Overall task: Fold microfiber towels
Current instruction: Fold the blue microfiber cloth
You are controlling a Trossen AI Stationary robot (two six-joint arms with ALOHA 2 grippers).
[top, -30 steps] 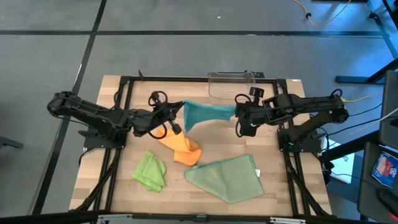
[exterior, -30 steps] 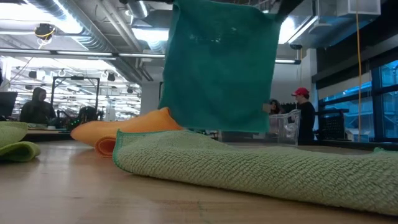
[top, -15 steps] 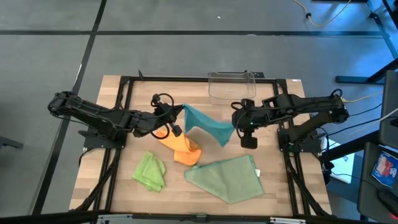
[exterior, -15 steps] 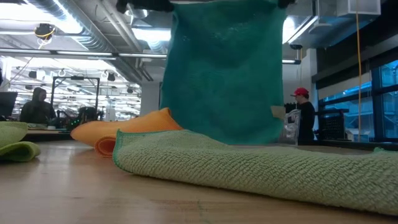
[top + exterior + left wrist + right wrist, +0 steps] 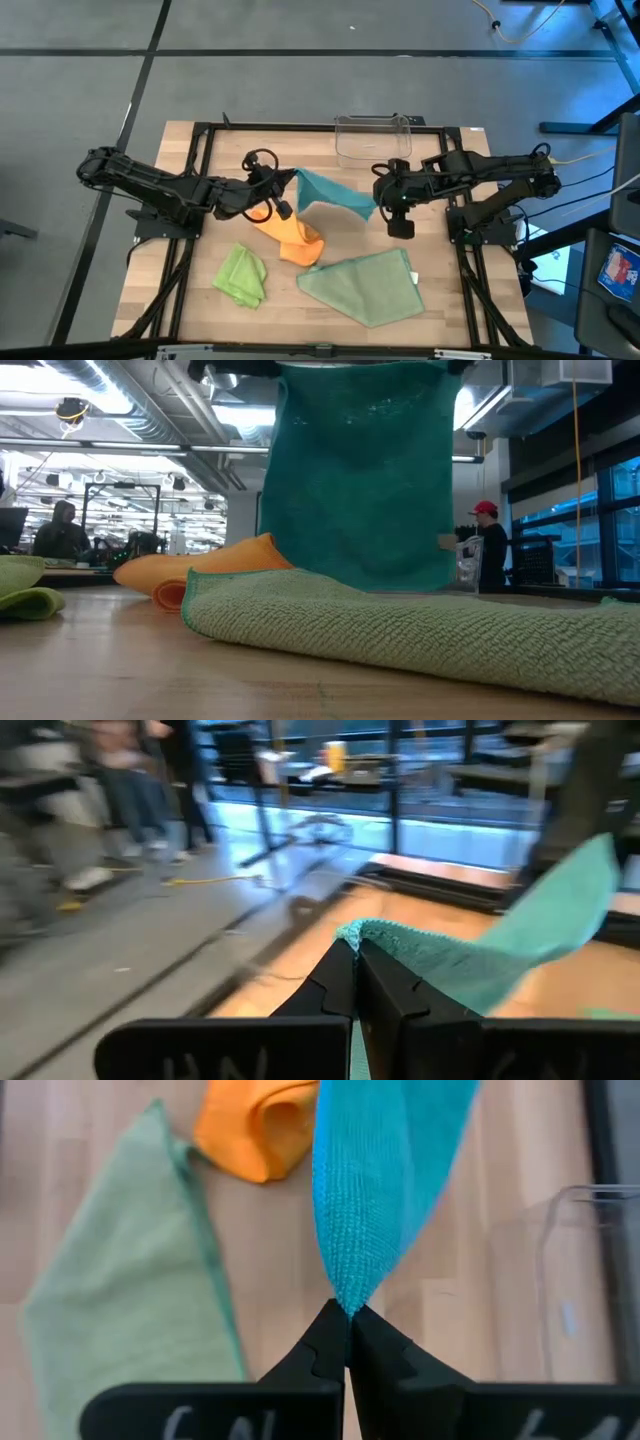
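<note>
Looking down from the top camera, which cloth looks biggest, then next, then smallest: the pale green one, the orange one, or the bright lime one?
1. Pale sage green towel, spread widest, clearly largest.
2 and 3. Orange towel and lime green towel look about alike; both are bunched up, so ranking them is unsure.

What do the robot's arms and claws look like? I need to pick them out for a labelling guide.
Both arms are dark, jointed and slim. The left claw has a looped black cable beside it, and the right claw sits next to a boxy black wrist block. Each claw has two black angular fingers; pale markings show on the right claw's base.
</note>
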